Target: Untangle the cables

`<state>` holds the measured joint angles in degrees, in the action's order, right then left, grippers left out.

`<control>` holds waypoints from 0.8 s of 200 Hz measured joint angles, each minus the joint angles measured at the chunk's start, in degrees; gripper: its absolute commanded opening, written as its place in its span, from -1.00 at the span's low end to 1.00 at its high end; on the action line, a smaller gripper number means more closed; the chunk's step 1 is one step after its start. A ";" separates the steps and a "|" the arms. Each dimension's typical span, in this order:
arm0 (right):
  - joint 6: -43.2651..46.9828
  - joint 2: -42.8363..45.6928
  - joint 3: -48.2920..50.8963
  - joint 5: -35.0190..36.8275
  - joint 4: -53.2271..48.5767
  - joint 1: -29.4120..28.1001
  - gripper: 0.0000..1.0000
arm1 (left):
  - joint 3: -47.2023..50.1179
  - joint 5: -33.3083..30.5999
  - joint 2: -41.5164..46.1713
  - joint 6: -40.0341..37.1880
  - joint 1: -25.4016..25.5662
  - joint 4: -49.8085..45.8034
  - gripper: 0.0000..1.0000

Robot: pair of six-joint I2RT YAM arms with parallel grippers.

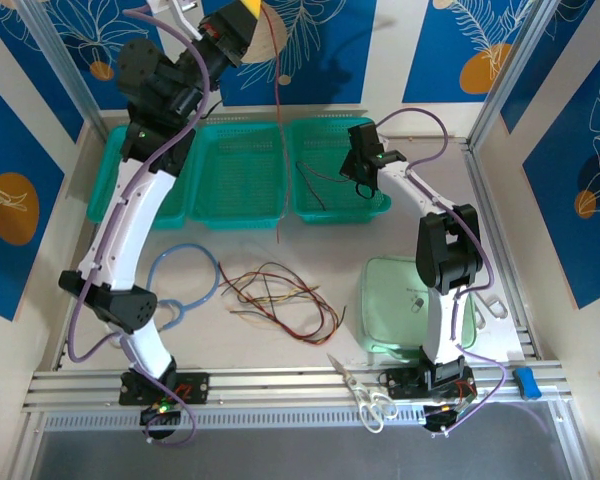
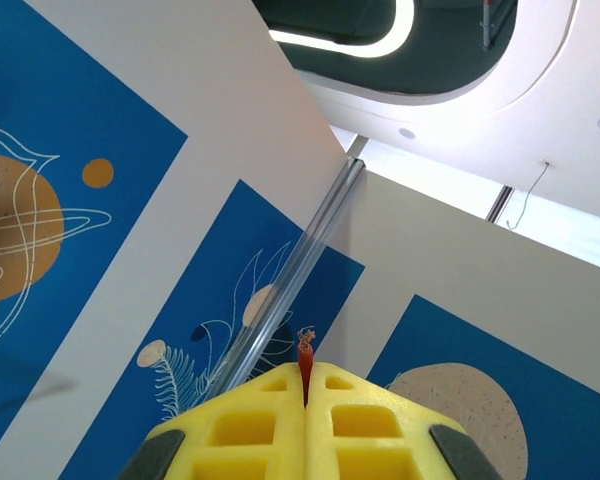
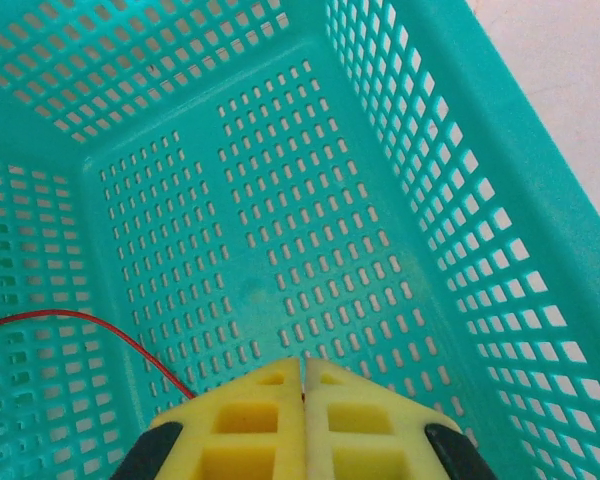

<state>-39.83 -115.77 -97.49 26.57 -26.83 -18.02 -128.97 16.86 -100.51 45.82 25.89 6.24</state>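
Blue leaf-patterned panels stood around the white table [image 1: 310,350], and three baskets [image 1: 235,175] were lined along its far edge. The left gripper [image 2: 307,372] was high above that edge. Its yellow fingers were pressed together on the end of a red cable [image 1: 280,130], which hung straight down in front of the baskets. Its low end seemed clear of the pile. The other cables [image 1: 280,298] lay in a loose tangle at the table's centre.

The right gripper [image 3: 302,368] was low inside the right basket [image 3: 500,230], fingers closed. A thin wire [image 3: 90,322] ran up to them, but I could not tell if it was pinched.

The step in hand seemed to be lifting one cable free. Next, I judge, the left arm should carry it over a basket and release it, keeping it away from the tangle.
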 measured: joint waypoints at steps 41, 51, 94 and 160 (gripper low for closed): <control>0.00 -1.31 0.00 -0.17 -0.83 0.02 -1.00 | -0.63 -1.29 -1.40 -1.01 0.83 0.17 -1.00; 0.00 -2.03 0.00 -0.22 -1.22 0.02 -1.00 | -1.14 -1.57 -1.73 -1.07 1.03 0.22 -1.00; 0.00 -3.37 1.27 -1.36 -2.49 0.02 -0.82 | -1.97 -2.14 -1.86 -1.38 1.64 0.26 -1.00; 1.03 -4.61 -1.38 -3.93 -4.61 1.60 -0.16 | -1.99 -2.14 -2.12 -1.40 2.78 0.24 -1.00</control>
<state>-38.81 -120.38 -98.87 22.63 -31.44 -16.43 -130.96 14.72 -102.63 44.42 28.67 6.48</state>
